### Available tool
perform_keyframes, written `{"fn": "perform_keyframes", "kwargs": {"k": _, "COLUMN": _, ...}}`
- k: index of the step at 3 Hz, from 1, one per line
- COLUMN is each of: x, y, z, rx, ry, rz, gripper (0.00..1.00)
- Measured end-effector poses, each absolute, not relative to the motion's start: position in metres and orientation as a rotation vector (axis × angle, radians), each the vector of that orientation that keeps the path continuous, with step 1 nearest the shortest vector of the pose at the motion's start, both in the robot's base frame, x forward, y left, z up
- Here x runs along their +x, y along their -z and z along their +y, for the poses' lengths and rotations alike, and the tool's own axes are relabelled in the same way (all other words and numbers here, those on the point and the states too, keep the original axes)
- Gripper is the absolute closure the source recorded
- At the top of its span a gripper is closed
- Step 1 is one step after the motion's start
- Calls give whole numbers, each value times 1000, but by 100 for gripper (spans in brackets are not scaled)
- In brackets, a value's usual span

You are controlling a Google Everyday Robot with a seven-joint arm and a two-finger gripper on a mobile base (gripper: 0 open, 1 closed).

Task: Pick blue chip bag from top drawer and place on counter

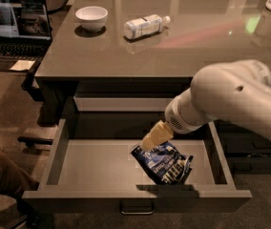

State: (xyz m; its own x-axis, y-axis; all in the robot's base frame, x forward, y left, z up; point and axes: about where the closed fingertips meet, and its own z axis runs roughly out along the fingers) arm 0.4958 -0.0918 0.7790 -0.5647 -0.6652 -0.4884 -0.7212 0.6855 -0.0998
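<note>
The blue chip bag [164,163] lies crumpled on the floor of the top drawer [92,168], in the drawer's right half, close to its front wall and clear of its right wall. It looks like thin glossy foil, wrinkled and partly puffed. It is probably very light and soft, quick to crush, and slippery if pinched on a flat face. The better hold is likely a raised crease or the bag's upper-left edge, which seems to stand up a little from the drawer floor, taken gently so as not to burst it.

The gripper [153,136] hangs inside the drawer at that upper-left edge, touching it or just short of it. I cannot tell how far it is spread or whether it has hold of anything.

Behind and above the drawer runs the counter [192,51]. A water bottle [145,26] lies on it above the drawer's middle, and a white bowl [91,17] sits above the drawer's left part.
</note>
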Motion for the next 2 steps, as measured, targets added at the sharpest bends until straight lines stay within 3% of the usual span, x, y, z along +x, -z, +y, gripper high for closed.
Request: {"fn": "perform_keyframes", "kwargs": {"k": 2, "x": 527, "y": -697, "z": -80, "rx": -946, "ry": -242, "rz": 2420, "gripper": 0}}
